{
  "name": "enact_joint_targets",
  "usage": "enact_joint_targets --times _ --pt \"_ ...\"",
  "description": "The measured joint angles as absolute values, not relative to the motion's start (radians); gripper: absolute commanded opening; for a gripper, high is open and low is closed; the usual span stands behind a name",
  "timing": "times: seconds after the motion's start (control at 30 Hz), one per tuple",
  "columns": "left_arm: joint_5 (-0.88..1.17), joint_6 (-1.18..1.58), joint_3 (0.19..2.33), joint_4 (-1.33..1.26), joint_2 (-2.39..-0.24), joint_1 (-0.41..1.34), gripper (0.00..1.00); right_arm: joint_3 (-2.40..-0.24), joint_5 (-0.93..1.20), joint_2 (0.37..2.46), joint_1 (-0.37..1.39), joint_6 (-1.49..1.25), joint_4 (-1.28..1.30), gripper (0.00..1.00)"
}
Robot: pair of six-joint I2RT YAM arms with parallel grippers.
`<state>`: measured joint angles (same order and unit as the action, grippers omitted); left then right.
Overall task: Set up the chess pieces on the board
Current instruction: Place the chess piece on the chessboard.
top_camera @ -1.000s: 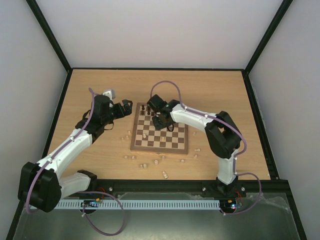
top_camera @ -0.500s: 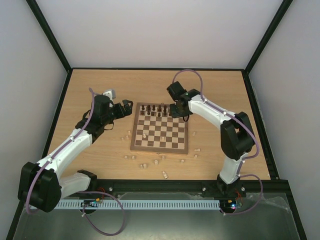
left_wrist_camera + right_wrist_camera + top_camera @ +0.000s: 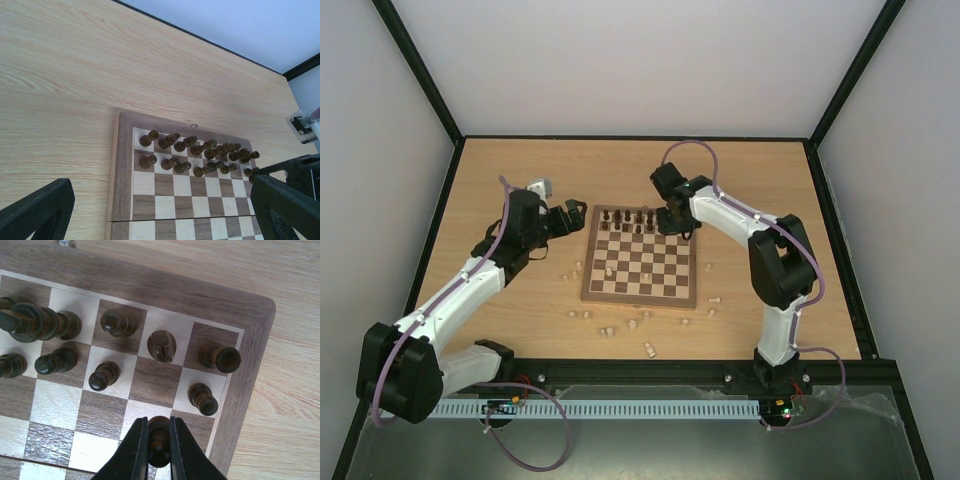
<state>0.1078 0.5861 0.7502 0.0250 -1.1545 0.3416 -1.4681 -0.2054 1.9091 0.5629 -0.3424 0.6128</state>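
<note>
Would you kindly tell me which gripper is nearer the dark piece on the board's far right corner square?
Right. The right gripper, shut on a dark pawn, sits close beside that corner piece; the left gripper hangs open beyond the board's opposite, left edge.

Dark pieces (image 3: 630,218) crowd the far two rows of the board (image 3: 640,300), leaving one open square in the pawn row near the right corner. The right gripper (image 3: 158,424), clamped on a dark pawn (image 3: 159,445), hangs just before that gap. The board's middle and near rows lie open save two pale pieces (image 3: 609,271). Scattered pale pieces (image 3: 608,331) dot the table (image 3: 520,170) in front of the board. The left gripper (image 3: 572,214), jaws wide, hovers off its far left corner.
</note>
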Motion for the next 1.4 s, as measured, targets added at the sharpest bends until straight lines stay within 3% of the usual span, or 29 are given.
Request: enact_joint_targets --times 1.4 --pt "0.116 0.585 0.750 0.013 -1.155 0.342 1.00 -1.512 -0.220 2.007 0.563 -0.344 0.577 0.07"
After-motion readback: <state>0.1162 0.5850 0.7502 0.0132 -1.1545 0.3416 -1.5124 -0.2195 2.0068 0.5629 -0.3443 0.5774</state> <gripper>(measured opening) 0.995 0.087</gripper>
